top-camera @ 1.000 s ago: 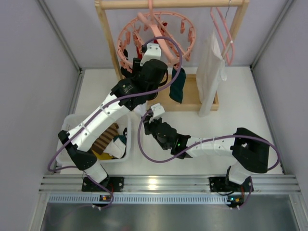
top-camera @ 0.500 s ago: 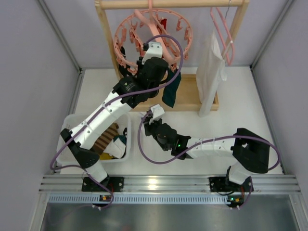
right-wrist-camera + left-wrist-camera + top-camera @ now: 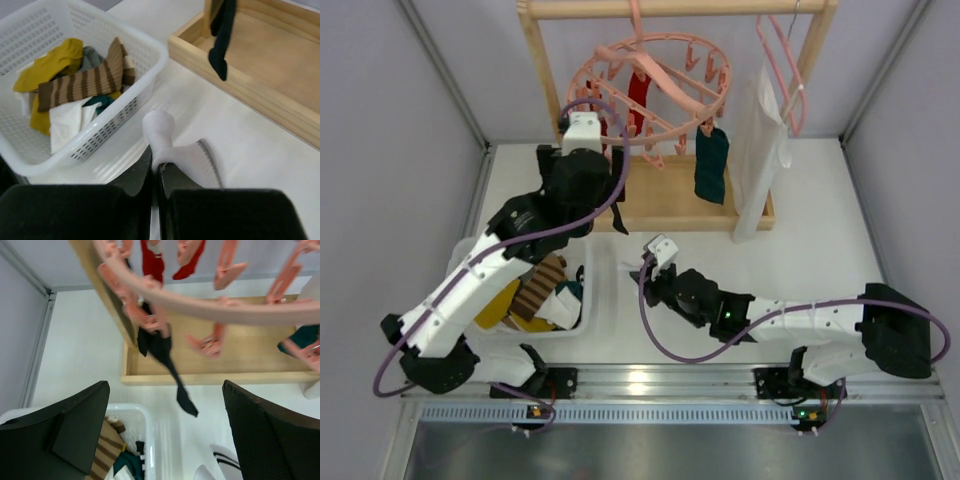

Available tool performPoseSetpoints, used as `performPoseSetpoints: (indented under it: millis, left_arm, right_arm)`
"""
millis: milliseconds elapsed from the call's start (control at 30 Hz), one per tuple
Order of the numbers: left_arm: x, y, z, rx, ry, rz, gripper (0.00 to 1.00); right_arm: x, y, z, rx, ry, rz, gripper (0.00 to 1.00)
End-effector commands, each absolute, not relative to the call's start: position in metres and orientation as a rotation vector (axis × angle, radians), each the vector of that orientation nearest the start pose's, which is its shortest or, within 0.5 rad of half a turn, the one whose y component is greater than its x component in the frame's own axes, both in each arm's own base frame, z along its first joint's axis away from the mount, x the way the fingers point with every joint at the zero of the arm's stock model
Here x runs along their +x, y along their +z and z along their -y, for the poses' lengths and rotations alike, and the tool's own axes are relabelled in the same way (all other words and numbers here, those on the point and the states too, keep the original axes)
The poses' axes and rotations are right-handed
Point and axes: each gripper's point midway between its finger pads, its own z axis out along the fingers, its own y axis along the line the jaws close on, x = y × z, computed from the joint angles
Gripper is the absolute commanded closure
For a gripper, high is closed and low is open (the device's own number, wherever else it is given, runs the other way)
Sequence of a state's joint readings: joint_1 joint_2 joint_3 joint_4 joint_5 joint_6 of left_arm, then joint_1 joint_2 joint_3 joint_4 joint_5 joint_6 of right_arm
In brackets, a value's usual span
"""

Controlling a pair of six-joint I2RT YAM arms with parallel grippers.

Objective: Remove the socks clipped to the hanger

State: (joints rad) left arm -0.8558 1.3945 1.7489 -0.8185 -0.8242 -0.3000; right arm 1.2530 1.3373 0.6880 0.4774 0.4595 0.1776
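A: What has changed in the overhead view?

B: The left arm (image 3: 500,255) has drawn back from the hanger (image 3: 672,90), and the ring has swung round on its hook. The dark green sock (image 3: 710,165) now hangs at the ring's right side, just beside the white garment (image 3: 755,160). It remains clipped, so I'd say nothing came off with that retreat.

A: And the left wrist view?

B: The left gripper (image 3: 165,390) has its jaws spread wide with nothing between them. Ahead, the black sock (image 3: 162,351) dangles from a clip, with the red socks (image 3: 152,262) behind it. The wooden rack (image 3: 250,357) has its post close beside that clip, which looks awkward for a reach.

A: Right wrist?

B: The right gripper (image 3: 156,162) has its fingers pressed together on the white-grey sock (image 3: 182,155). That sock is held above the table (image 3: 250,150) between the basket (image 3: 112,127) and the rack's base. It is off the hanger, and I judge it belongs in the basket next. Green, black and red remain clipped.
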Motion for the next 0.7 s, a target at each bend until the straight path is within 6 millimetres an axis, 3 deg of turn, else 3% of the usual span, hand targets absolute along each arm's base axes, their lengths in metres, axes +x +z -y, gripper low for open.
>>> performPoseSetpoints:
  millis: [0,167,200,233,333,367,400,433,500,567,600,633,667]
  left_arm:
    - [0.287,0.408,0.141,-0.084,-0.016,-1.816,0.02]
    - [0.246,0.412,0.081,-0.208,-0.034,-1.729,0.02]
    - [0.234,0.42,0.066,-0.244,-0.06,-1.694,0.02]
    - [0.229,0.418,0.057,-0.265,-0.052,-1.682,0.02]
    - [0.211,0.424,0.027,-0.347,-0.06,-1.619,0.02]
    - [0.207,0.425,0.018,-0.37,-0.051,-1.605,0.02]
    - [0.2,0.428,0.01,-0.387,-0.064,-1.585,0.02]
    - [0.198,0.425,0.007,-0.391,-0.063,-1.583,0.02]
    - [0.192,0.425,-0.001,-0.418,-0.08,-1.565,0.02]
    - [0.19,0.421,-0.004,-0.426,-0.085,-1.563,0.02]
    - [0.188,0.421,-0.007,-0.433,-0.089,-1.557,0.01]
    - [0.187,0.42,-0.007,-0.433,-0.087,-1.557,0.02]
    - [0.187,0.42,-0.008,-0.433,-0.085,-1.557,0.02]
  right_arm:
    - [0.168,0.21,-0.392,-0.774,0.777,-1.615,1.0]
    - [0.154,0.241,-0.424,-0.875,0.931,-1.529,1.0]
    - [0.156,0.231,-0.432,-0.914,0.919,-1.546,1.0]
    - [0.157,0.251,-0.444,-0.912,0.945,-1.512,1.0]
    - [0.153,0.263,-0.481,-0.98,1.018,-1.473,1.0]
    - [0.152,0.265,-0.491,-0.994,1.035,-1.464,1.0]
    - [0.152,0.249,-0.506,-1.038,1.047,-1.485,1.0]
    - [0.154,0.271,-0.522,-1.03,1.077,-1.443,1.0]
    - [0.154,0.28,-0.555,-1.064,1.128,-1.411,1.0]
    - [0.155,0.277,-0.575,-1.101,1.15,-1.417,1.0]
    - [0.157,0.258,-0.589,-1.124,1.149,-1.449,0.96]
    - [0.159,0.28,-0.6,-1.114,1.167,-1.406,0.92]
    - [0.16,0.275,-0.605,-1.127,1.164,-1.423,0.85]
